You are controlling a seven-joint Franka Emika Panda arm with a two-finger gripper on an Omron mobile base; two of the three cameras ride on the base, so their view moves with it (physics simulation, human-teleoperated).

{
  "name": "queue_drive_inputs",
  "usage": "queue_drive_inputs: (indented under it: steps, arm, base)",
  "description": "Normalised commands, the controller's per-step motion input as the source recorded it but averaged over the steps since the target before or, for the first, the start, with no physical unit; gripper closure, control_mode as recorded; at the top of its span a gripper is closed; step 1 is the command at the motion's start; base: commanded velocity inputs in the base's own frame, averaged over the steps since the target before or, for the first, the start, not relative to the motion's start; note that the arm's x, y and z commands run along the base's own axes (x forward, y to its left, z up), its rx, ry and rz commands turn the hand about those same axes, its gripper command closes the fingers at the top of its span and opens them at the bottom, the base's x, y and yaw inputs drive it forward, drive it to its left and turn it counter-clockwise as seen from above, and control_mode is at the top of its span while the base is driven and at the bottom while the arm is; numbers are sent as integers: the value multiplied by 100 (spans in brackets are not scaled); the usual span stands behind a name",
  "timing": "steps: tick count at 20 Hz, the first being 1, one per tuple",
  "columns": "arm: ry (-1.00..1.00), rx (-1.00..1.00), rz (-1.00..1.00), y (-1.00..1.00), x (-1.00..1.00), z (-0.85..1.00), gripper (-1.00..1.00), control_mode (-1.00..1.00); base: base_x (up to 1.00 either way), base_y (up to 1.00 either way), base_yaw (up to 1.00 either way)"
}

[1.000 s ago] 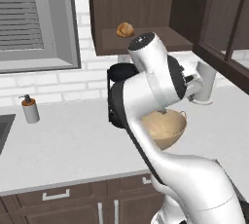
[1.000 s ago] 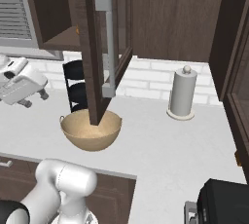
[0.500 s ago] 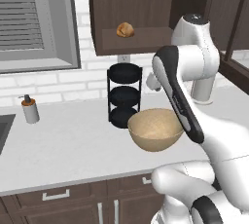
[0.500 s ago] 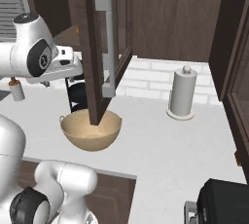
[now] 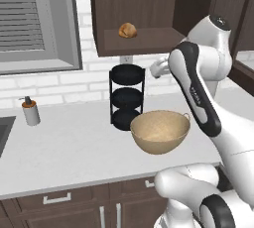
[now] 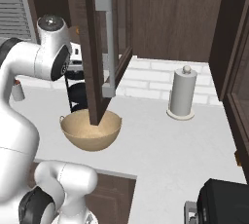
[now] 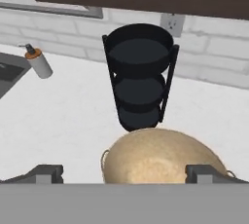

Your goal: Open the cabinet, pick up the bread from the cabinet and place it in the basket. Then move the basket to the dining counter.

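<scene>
Clearly the move ahead turns on height: the bread [image 5: 127,29] sits on the lower shelf of the open cabinet [image 5: 139,43], above and to the left of the hand [image 7: 124,173], while the hand camera looks down past the cabinet's underside at the desk [image 5: 64,142]. From the left base view the roll is up and left of the wrist, with the black three-tier rack [image 5: 127,97] standing on the desk below the shelf. The bread is round, so it offers no long axis to line up with.

The basket [image 5: 159,131] rests on the desk just in front of the rack, nearly under the hand; in the hand view its rim lies between the two fingertips [image 7: 47,173], which stand wide apart with nothing between them. The cabinet door [image 6: 99,47] hangs open, swung out toward the near side, its silver bar handle [image 6: 108,43] facing the right base camera.

The arm is folded high, its elbow raised beside the open cabinet and the forearm angled left toward the wall. My judgement is that the hand must rise and tip up toward the shelf before it can reach the roll.
</scene>
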Motion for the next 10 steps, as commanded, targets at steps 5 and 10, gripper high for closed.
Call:
queue_drive_inputs:
  steps: [5,10]
  arm:
    - [-11,-15,-4,28,15,44,-100,-100]
    - [-11,2,4,2,39,43,-100,-100]
  base:
    - [0,0,0]
    - [0,0,0]
